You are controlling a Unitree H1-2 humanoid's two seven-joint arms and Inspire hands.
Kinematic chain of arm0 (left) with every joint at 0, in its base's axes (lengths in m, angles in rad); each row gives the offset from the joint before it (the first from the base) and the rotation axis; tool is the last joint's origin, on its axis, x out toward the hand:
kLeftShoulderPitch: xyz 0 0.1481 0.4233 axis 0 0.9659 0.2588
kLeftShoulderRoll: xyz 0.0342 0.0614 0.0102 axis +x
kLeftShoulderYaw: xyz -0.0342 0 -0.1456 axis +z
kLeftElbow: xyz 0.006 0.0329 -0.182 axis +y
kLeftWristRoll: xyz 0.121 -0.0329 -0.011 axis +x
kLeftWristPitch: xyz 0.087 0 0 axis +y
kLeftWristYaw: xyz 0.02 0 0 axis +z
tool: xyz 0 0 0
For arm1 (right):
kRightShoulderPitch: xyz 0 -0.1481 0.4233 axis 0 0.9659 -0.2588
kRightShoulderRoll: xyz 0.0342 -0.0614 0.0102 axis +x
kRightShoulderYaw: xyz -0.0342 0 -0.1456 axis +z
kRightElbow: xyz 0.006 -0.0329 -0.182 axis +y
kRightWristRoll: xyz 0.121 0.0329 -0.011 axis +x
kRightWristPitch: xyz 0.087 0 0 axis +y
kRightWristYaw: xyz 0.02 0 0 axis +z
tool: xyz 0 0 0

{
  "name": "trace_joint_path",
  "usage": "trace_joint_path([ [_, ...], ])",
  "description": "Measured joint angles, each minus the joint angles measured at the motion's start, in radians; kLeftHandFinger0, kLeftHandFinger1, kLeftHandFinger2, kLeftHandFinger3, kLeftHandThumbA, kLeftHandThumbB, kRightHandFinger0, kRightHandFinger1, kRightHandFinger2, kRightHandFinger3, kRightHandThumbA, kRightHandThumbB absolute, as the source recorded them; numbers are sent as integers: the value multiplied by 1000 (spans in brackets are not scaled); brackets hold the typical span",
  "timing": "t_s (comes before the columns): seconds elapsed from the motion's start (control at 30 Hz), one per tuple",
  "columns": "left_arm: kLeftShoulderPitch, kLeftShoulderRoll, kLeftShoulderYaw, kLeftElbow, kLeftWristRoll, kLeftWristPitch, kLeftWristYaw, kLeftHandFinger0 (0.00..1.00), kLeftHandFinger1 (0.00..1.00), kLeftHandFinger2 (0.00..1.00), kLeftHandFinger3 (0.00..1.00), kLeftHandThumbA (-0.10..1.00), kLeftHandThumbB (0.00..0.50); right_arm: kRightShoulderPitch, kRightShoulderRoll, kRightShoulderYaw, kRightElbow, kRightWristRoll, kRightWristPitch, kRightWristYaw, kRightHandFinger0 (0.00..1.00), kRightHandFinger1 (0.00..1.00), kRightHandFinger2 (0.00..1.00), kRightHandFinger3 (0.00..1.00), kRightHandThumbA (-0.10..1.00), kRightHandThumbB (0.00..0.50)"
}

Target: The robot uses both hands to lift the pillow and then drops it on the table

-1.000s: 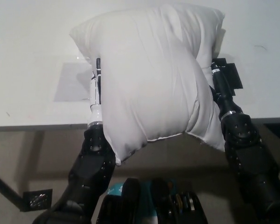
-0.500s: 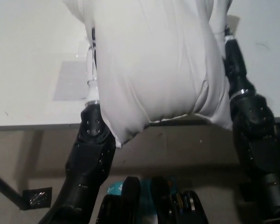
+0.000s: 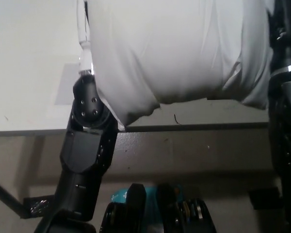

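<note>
Head view: the white pillow [image 3: 179, 48] is raised high between both arms, filling the upper middle of the frame and running off its top edge.

Both hands are hidden by the pillow or cut off at the top, so whether they are open or clasping it cannot be told. Only a thin white strip of the left forearm [image 3: 82, 34] shows at upper left above its black upper arm, and the black right arm [image 3: 286, 97] runs up the right edge. The pillow's lower corner hangs over the table [image 3: 29, 73] edge near centre. Against the earlier frames, the pillow sits higher and closer to the camera, its top now out of view.
</note>
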Motion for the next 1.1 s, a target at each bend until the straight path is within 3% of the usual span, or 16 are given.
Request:
trace_joint_path([
  [0.1,-37,4,0,-81,18,30,0,1000,1000,1000,1000,1000,271,-36,-19,1,-97,-28,37,-2,1000,1000,1000,1000,1000,394],
  [0.23,-96,3,-6,-152,51,52,0,1000,1000,1000,1000,1000,258,-85,-35,15,-170,-82,56,-7,1000,1000,1000,1000,1000,408],
  [0.27,-105,3,-7,-158,60,54,1,1000,1000,1000,1000,1000,240,-92,-37,18,-172,-91,56,-8,1000,1000,1000,1000,1000,447],
  [0.3,-109,3,-8,-161,65,56,2,1000,1000,1000,1000,1000,239,-95,-39,20,-172,-97,56,-9,1000,1000,1000,1000,1000,449],
  [0.37,-106,3,-8,-161,82,66,5,1000,1000,1000,1000,1000,235,-91,-41,28,-154,-114,57,-11,1000,1000,1000,1000,1000,407],
  [0.43,-84,3,-8,-146,87,69,5,1000,1000,1000,1000,1000,246,-74,-41,37,-121,-124,57,-12,1000,1000,1000,1000,1000,398],
  [0.5,-57,5,-7,-88,91,66,5,1000,1000,1000,1000,1000,248,-42,-41,52,-50,-128,57,-12,1000,1000,1000,1000,1000,404],
  [0.63,0,15,-4,55,92,53,5,1000,1000,1000,1000,1000,214,17,-37,70,114,-128,51,-12,1000,1000,1000,1000,1000,344],
  [0.7,32,23,-4,150,92,29,4,1000,1000,1000,1000,1000,204,44,-31,77,230,-126,44,-9,1000,1000,1000,1000,1000,337],
  [0.73,50,27,-4,197,93,13,4,1000,1000,1000,1000,1000,241,61,-26,82,290,-125,38,-7,1000,1000,1000,1000,1000,357],
  [0.9,105,46,-5,356,95,-28,2,1000,1000,1000,1000,1000,244,118,-10,104,467,-120,10,10,1000,1000,1000,1000,1000,388],
  [0.97,120,53,-4,398,95,-41,-2,1000,1000,1000,1000,1000,221,130,-5,111,499,-119,-10,14,1000,1000,1000,1000,1000,378],
  [1.1,126,70,-6,463,97,-88,-5,1000,1000,1000,1000,1000,230,128,-5,112,538,-117,-71,26,1000,1000,1000,1000,1000,381],
])
